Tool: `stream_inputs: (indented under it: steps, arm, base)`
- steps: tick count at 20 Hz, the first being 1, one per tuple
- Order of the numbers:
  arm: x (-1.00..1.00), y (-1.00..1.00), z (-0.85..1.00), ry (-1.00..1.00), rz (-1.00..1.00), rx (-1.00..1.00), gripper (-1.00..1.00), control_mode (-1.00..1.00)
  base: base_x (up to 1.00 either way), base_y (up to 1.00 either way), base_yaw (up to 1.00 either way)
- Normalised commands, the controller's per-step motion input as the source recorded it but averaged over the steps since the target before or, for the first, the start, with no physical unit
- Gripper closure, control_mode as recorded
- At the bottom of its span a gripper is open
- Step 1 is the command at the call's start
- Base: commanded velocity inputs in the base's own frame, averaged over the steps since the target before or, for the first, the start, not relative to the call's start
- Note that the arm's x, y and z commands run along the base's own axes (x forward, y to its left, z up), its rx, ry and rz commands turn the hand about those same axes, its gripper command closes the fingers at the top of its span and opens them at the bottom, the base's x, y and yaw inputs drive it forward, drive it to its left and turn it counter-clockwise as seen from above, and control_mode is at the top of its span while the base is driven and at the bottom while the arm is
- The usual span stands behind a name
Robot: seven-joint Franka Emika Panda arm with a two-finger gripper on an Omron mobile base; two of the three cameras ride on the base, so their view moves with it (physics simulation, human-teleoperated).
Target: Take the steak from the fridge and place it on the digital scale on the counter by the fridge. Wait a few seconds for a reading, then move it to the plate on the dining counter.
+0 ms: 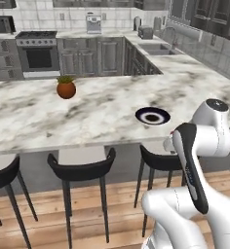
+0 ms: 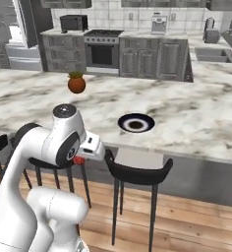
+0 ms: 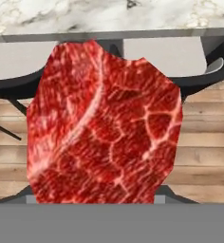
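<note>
So right now I've got the steak (image 3: 104,126) pinched in my jaws, it takes up the whole middle of the hand view, marbled red slab with wood floor and the stool seats behind it. In the right base view you can just catch a red bit of it under my gripper (image 2: 79,160), lower left of centre, hanging below the edge of the dining counter (image 2: 196,118). The plate (image 1: 152,116) sits right of centre in the left base view, near the counter's front edge, nothing on it yet. My guess: the meat's floppy and a bit slick, not heavy, so I'd hold it across a thick middle part rather than a thin edge, and set it down flat instead of dropping it.
</note>
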Motion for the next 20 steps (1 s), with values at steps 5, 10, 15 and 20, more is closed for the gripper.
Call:
stream_inputs:
  steps: [5,10,15,20]
  arm:
    - [0.00,0.00,0.00,0.00,0.00,0.00,1.00,1.00]
    - [0.00,0.00,0.00,0.00,0.00,0.00,1.00,1.00]
    - [0.00,0.00,0.00,0.00,0.00,0.00,1.00,1.00]
    - [0.00,0.00,0.00,0.00,0.00,0.00,1.00,1.00]
  base:
    - [0.32,-0.49,0.04]
    - [0.24,-0.18,0.00]
    - [0.49,0.00,0.00]
    - [0.79,-0.17,0.00]
